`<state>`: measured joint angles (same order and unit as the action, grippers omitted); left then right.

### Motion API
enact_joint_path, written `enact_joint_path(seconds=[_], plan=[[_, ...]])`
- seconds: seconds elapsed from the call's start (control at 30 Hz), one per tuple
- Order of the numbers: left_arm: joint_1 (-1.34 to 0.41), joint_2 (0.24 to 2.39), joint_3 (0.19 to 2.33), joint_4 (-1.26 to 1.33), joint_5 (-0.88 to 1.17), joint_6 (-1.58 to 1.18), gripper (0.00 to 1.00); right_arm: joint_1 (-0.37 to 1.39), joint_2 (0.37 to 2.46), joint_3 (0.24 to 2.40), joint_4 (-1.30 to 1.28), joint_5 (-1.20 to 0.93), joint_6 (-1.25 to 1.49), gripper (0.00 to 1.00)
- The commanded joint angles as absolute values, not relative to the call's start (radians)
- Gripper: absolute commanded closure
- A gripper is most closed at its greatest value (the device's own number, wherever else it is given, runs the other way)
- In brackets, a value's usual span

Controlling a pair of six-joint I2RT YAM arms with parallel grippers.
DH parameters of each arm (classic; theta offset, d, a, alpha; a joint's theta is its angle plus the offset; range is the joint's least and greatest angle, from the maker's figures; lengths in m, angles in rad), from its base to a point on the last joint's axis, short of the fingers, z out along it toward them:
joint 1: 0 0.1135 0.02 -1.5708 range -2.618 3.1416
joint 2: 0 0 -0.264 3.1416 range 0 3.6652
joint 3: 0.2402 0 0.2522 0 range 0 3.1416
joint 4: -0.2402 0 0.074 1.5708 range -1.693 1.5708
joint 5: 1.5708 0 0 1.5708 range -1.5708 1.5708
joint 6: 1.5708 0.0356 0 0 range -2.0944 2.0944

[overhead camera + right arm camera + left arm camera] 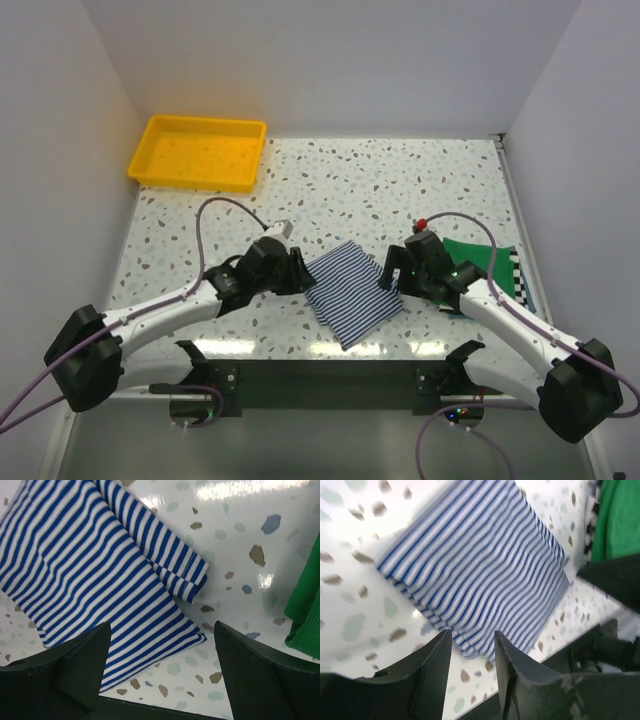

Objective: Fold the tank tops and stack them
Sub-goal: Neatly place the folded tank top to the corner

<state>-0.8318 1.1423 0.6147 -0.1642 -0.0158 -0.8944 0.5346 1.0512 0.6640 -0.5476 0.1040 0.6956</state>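
The blue top [352, 292] lies folded into a neat slanted rectangle on the table [400, 190], midway between the two arms, with a narrower flap doubled over along the edge nearer the right arm. The left gripper [300, 275] hangs at its left edge with its fingers a modest way apart and nothing pinched between them; the cloth's corner only shows through the gap. The right gripper [388, 272] sits at the opposite edge, spread wide and empty. Just beyond the right arm the green top [480, 252] rests on the black-and-white top [518, 272], which peeks out along the far side; the blue one is near that pile but not on it. I'd say the folding is done here and stacking comes next. This is thin, light, limp cloth, so it will sag and unfold if lifted by one corner, and the layers may slide apart. Better to pinch through all the layers at two opposite edges, one gripper on each, taking in that loose flap, and carry it level onto the green top
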Motion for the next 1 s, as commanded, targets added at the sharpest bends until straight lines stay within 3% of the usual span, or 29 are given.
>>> enact_joint_path(seconds=[0.0, 0.23, 0.47, 0.53, 0.7, 0.83, 0.97], plan=[[-0.737, 1.222, 0.735, -0.177, -0.114, -0.79, 0.54, 0.537, 1.0, 0.597, -0.555, 0.061, 0.778, 0.13], [-0.649, 1.547, 0.905, -0.138, -0.19, -0.667, 0.56, 0.537, 1.038, 0.491, -0.373, 0.002, 0.867, 0.08], [-0.646, 1.698, 0.92, -0.092, -0.152, -0.658, 0.62, 0.537, 1.114, 0.439, -0.249, -0.026, 0.917, 0.11], [-0.647, 1.706, 0.888, -0.066, -0.132, -0.672, 0.66, 0.537, 1.134, 0.434, -0.227, -0.029, 0.917, 0.23], [-0.679, 1.663, 0.798, -0.025, -0.084, -0.712, 0.7, 0.534, 1.224, 0.52, -0.219, 0.017, 0.865, 0.29], [-0.713, 1.606, 0.72, -0.015, -0.074, -0.765, 0.73, 0.486, 1.357, 0.635, -0.221, 0.035, 0.786, 0.28], [-0.753, 1.557, 0.646, 0.044, -0.068, -0.84, 0.77, 0.41, 1.469, 0.79, -0.248, 0.023, 0.665, 0.2]])
